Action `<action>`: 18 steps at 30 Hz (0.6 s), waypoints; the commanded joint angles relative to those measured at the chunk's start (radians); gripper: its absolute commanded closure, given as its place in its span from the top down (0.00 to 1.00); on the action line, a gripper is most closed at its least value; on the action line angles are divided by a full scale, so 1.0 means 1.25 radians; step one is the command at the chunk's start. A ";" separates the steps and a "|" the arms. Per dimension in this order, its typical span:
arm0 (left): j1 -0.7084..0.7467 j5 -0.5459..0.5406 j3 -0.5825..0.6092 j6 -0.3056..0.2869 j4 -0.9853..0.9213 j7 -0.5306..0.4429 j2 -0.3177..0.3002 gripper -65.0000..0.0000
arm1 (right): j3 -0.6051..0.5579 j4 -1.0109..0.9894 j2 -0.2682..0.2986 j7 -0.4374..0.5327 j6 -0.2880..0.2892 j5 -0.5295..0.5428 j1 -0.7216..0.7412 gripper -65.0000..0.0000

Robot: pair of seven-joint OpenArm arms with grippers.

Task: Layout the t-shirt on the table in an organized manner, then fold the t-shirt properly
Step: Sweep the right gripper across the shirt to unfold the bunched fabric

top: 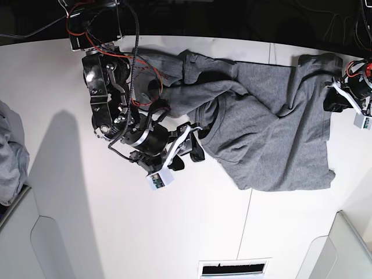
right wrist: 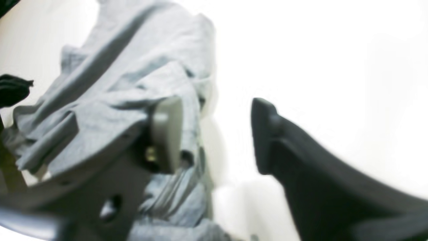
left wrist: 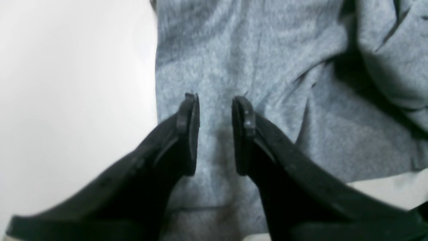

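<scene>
White worktop (top: 174,232) fills the base view, with one thin dark seam running across it and a dark background along the top edge. On it lies the shirt (top: 273,139), grey, spread partly flat: its right half in that view is fairly smooth, with a straight hem edge, while the part toward the collar and top is bunched and folded over itself. Pale grey bins (top: 343,250) sit at the lower corners, and a paler bunched cloth (top: 11,157) rests at the left edge.

The right tool (right wrist: 217,134) sits at the shirt's crumpled collar side, on the base view's left. Its wrist view shows its jaws spread well apart, one finger against the rumpled cloth, the other over bare worktop, with nothing between them: released.

The left tool (left wrist: 215,130) is at the shirt's far edge, on the base view's right. From its wrist camera the two black fingers (left wrist: 189,134) point down at flat grey fabric just beside the shirt's straight edge, with a clear gap between them. No cloth is pinched in that gap, so it reads as released, hovering at or on the fabric; whether the tips touch cannot be told.
</scene>
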 commanded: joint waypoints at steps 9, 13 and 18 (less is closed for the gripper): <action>-0.004 -0.022 -0.007 -0.031 0.011 -0.006 -0.016 0.28 | -0.018 -0.193 -0.060 0.075 0.067 0.048 0.081 0.58; -0.004 -0.022 -0.007 -0.030 0.011 0.004 -0.016 0.28 | -0.033 -0.194 -0.060 0.066 0.066 0.050 0.081 0.47; -0.004 -0.022 -0.007 -0.030 0.011 0.003 -0.016 0.28 | -0.039 -0.194 -0.060 0.067 0.067 0.050 0.081 0.00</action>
